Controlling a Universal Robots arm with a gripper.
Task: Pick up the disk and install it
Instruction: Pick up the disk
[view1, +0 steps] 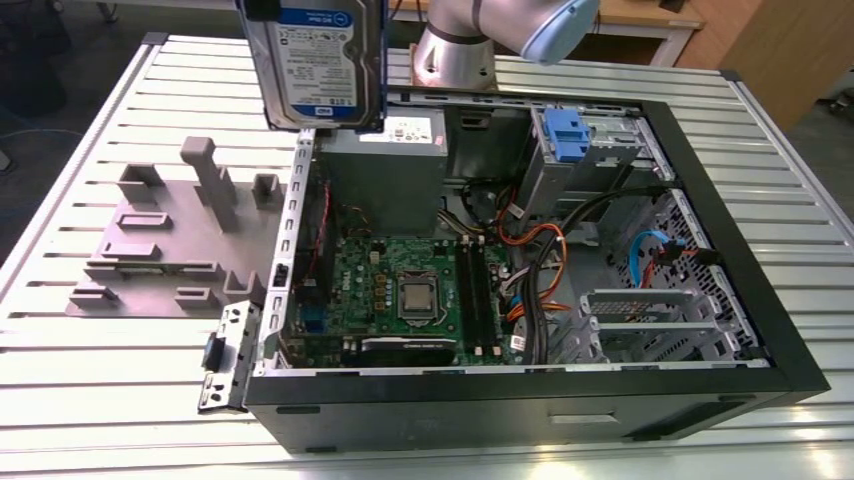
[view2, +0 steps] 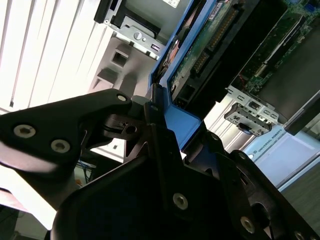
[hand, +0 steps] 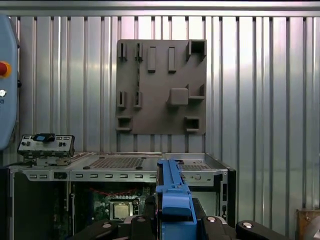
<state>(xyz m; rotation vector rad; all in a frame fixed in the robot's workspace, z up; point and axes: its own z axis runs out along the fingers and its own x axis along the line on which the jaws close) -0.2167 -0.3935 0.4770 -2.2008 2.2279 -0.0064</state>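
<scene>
The disk (view1: 318, 62), a silver drive with a white-and-blue label and blue rails, hangs upright in the air above the far-left corner of the open computer case (view1: 534, 392). In both wrist views its blue rail (hand: 172, 196) (view2: 181, 124) runs edge-on between my black fingers (view2: 107, 107). My gripper (hand: 172, 221) is shut on the disk, one finger on each flat side. The case's drive bay with a blue latch piece (view1: 566, 135) lies to the exterior view's right of the held disk.
A grey fixture plate (view1: 167, 240) with upright posts sits on the slatted metal table (view1: 107, 380) at the exterior view's left of the case. Cables, the motherboard (view1: 400, 290) and a metal cage (view1: 641, 325) fill the case. The arm's base (view1: 454, 55) stands behind it.
</scene>
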